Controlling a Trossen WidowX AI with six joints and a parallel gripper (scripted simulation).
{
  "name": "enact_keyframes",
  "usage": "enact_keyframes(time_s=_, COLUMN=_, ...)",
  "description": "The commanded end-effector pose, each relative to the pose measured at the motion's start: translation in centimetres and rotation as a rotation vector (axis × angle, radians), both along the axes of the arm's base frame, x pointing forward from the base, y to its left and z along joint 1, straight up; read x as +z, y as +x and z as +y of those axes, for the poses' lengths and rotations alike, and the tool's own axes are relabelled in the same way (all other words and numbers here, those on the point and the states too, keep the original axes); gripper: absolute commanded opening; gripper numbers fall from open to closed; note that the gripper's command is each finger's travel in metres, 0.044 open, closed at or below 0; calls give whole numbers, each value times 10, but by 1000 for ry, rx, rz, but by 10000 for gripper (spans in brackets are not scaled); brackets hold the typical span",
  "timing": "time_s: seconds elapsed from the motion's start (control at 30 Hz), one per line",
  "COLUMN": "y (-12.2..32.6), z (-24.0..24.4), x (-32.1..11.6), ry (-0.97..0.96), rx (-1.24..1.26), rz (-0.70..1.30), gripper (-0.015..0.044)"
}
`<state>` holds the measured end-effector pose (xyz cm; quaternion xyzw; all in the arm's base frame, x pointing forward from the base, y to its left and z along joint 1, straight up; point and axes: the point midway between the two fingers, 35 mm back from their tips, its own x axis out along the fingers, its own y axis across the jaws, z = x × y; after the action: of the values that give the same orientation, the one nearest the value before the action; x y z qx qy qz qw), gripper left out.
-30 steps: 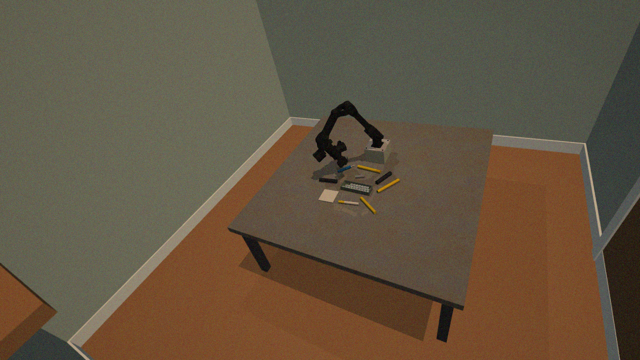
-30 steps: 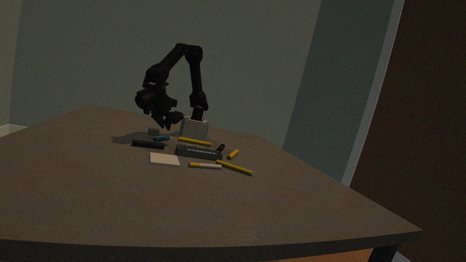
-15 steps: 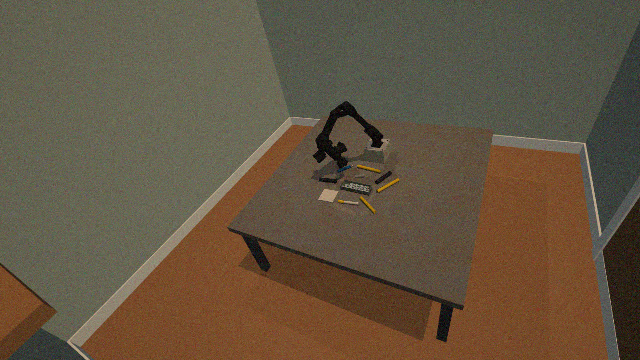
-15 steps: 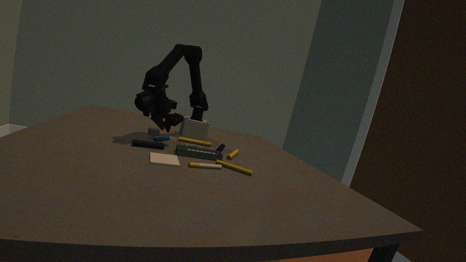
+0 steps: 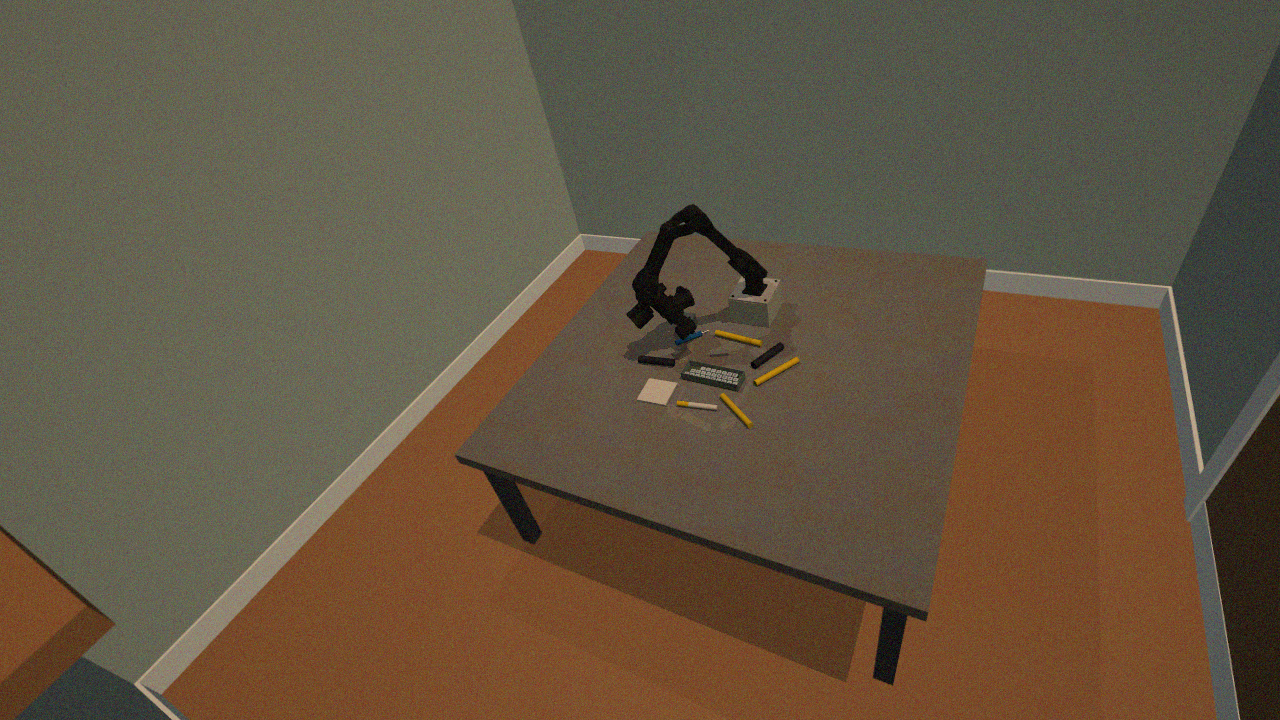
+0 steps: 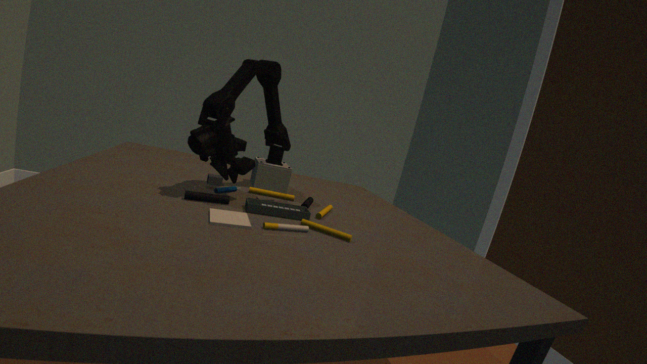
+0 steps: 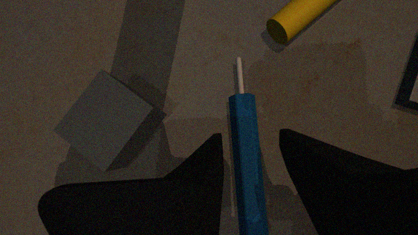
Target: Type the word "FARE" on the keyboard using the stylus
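The blue stylus (image 5: 689, 338) (image 6: 225, 189) (image 7: 247, 153) with its thin pale tip lies flat on the desk. My gripper (image 5: 685, 334) (image 6: 229, 178) (image 7: 250, 139) is open and points down just above it. In the wrist view the stylus runs lengthwise between the two black fingers, with a gap on each side, its tip pointing up the picture beyond them. The stylus's rear end is cut off by the bottom of the wrist view. The dark green keyboard (image 5: 713, 376) (image 6: 276, 209) with pale keys lies in front of the stylus, to its right in the top and exterior views.
A grey cube (image 6: 214, 179) (image 7: 104, 121) lies near the left finger. A yellow stick (image 5: 738, 338) (image 6: 271, 194) (image 7: 304, 17) lies beyond the stylus tip. Black sticks (image 5: 657, 360) (image 5: 768, 355), more yellow sticks (image 5: 776, 371) (image 5: 735, 410), a yellow-and-white stick (image 5: 702, 406) and a pale pad (image 5: 657, 391) surround the keyboard.
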<state>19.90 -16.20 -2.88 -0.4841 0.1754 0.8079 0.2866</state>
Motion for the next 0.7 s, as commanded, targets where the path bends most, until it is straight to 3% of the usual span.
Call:
enact_keyframes(time_s=0.0, y=-2, z=1, x=-5, ry=8, rx=6, rz=7, gripper=150)
enact_keyframes(time_s=0.67, y=-2, z=1, x=-17, ry=8, rx=6, rz=7, gripper=150)
